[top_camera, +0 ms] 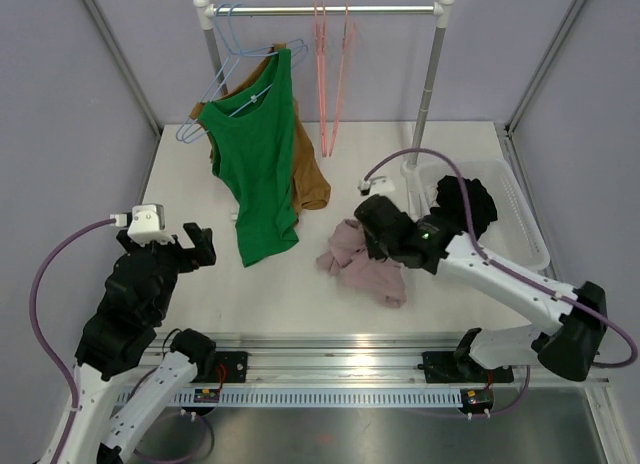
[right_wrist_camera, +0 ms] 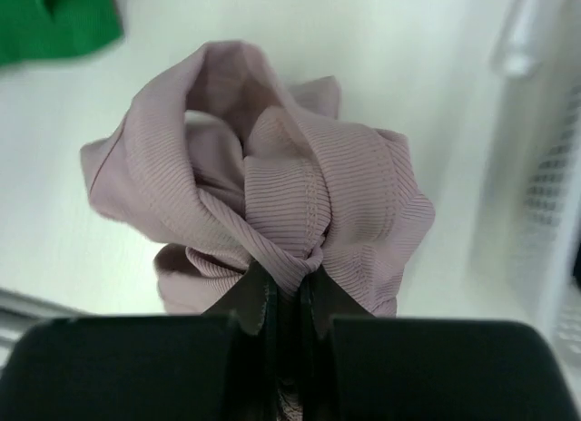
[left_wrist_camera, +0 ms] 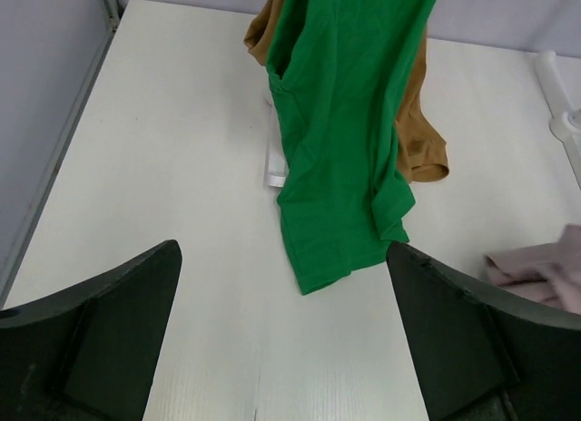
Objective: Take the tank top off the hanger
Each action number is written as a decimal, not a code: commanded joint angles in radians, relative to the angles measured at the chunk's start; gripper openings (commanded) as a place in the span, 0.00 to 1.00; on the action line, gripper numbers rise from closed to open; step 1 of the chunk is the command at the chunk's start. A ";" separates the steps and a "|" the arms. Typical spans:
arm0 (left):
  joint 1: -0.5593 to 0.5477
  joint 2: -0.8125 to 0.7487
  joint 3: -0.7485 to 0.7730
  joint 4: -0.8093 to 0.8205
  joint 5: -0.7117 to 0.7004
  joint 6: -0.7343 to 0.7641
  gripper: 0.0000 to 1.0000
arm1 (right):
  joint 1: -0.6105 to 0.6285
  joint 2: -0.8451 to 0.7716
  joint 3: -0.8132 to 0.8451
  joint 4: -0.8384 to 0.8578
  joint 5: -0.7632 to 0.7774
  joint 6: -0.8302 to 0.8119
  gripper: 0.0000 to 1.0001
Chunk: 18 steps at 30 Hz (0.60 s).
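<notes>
My right gripper (right_wrist_camera: 283, 298) pinches the bunched pink top (right_wrist_camera: 272, 185) at centre frame; my left gripper (left_wrist_camera: 281, 253) gapes wide below the green top (left_wrist_camera: 345, 122). The bin (top_camera: 530, 239) at right holds a black garment (top_camera: 468, 204).

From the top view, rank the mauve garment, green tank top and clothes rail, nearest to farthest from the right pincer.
1. The mauve garment: clamped in the right pincer.
2. The green tank top: hanging to its left.
3. The clothes rail: at the far back.
</notes>
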<state>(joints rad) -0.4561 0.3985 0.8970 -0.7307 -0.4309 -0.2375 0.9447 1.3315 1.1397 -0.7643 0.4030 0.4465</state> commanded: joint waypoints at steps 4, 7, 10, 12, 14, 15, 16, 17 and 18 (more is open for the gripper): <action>0.046 0.002 -0.029 0.111 -0.023 0.003 0.99 | -0.222 -0.143 0.222 -0.093 0.111 -0.116 0.00; 0.057 0.013 -0.026 0.111 -0.014 0.003 0.99 | -0.334 -0.140 0.317 -0.104 0.111 -0.164 0.00; 0.065 0.016 -0.030 0.113 0.000 0.001 0.99 | -0.469 -0.120 0.385 -0.102 0.137 -0.190 0.00; 0.068 0.016 -0.033 0.116 0.001 0.000 0.99 | -0.588 -0.108 0.405 -0.090 0.161 -0.196 0.00; 0.068 0.014 -0.036 0.119 0.003 0.000 0.99 | -0.665 -0.081 0.419 -0.064 0.161 -0.213 0.00; 0.068 0.017 -0.036 0.120 0.004 0.000 0.99 | -0.722 -0.072 0.414 -0.044 0.168 -0.221 0.00; 0.069 0.017 -0.038 0.122 0.007 0.000 0.99 | -0.751 -0.058 0.393 -0.020 0.162 -0.236 0.00; 0.071 0.020 -0.036 0.122 0.011 0.000 0.99 | -0.774 -0.048 0.381 0.029 0.155 -0.242 0.00; 0.074 0.025 -0.036 0.122 0.015 0.000 0.99 | -0.796 -0.037 0.364 0.054 0.133 -0.246 0.00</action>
<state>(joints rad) -0.3904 0.4080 0.8726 -0.6777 -0.4305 -0.2359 0.2001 1.2613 1.5173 -0.8265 0.5243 0.2489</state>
